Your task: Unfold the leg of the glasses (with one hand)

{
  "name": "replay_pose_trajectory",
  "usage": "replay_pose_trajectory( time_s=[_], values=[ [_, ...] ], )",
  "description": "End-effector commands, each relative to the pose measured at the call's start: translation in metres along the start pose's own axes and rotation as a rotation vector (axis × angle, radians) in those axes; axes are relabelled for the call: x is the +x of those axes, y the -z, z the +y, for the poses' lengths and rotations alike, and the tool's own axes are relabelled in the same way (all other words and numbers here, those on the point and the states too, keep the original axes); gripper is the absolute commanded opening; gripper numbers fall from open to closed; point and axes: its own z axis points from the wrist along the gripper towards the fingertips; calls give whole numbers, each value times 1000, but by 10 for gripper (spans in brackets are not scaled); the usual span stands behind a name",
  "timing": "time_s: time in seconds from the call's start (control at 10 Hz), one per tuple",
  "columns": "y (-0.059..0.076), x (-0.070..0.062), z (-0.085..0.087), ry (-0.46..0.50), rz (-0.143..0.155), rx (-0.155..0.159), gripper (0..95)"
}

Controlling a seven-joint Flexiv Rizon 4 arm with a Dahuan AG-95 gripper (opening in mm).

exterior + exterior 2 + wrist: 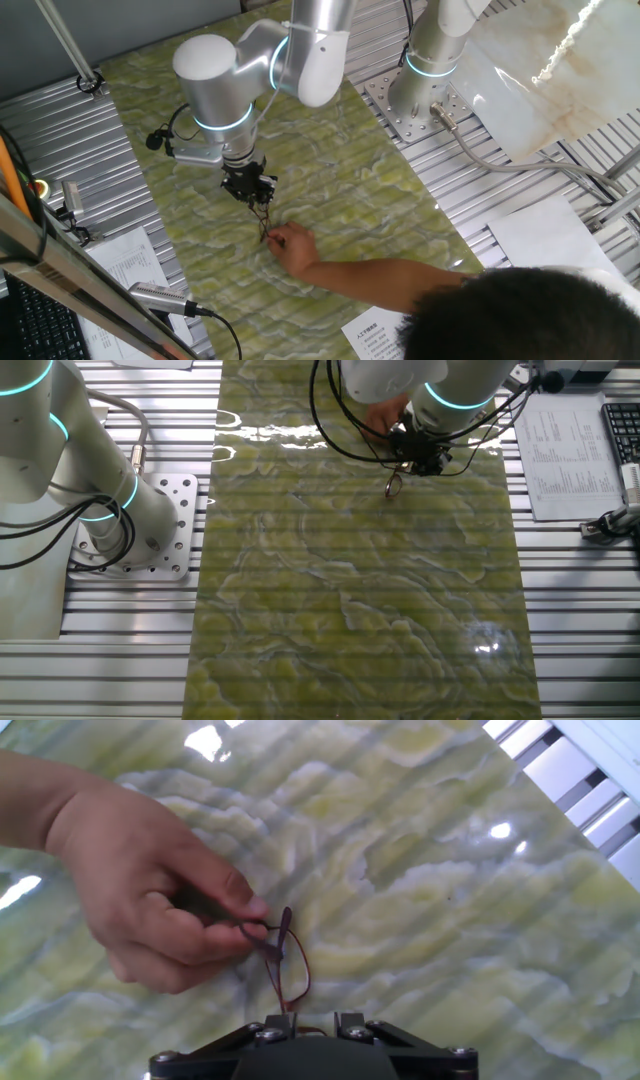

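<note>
The glasses [297, 963], a thin reddish-brown wire frame, stretch from between my fingers out toward a person's bare hand [150, 900]. That hand pinches their far end with thumb and forefinger. My gripper [315, 1020], the hand, stands with its black fingers [281, 1023] a narrow gap apart and the near part of the frame between them. In one fixed view the glasses [263, 222] sit just below the gripper [258, 195], over the green marbled mat [330, 170]. In the other fixed view the glasses [393, 483] hang under the gripper [415, 460].
The person's forearm [380, 280] reaches in from the front right of the mat. A second robot arm's base [425, 70] stands on a metal plate beside the mat. Papers [130, 265] and a keyboard [622, 430] lie on the ribbed metal table.
</note>
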Motion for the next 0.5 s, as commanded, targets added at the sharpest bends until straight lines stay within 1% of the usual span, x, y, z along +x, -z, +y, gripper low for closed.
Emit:
replay_pose_trajectory(
  time_s=[0.1, 0.2, 0.3, 0.4, 0.5],
  values=[
    [0, -2, 0, -18, 21, -15, 0],
    [2, -6, -1, -29, 44, -12, 0],
    [3, -9, -2, -27, 57, -10, 0],
    [5, -13, -3, -4, 81, 5, 0],
    [5, -13, -3, 7, 81, 3, 0]
  ],
)
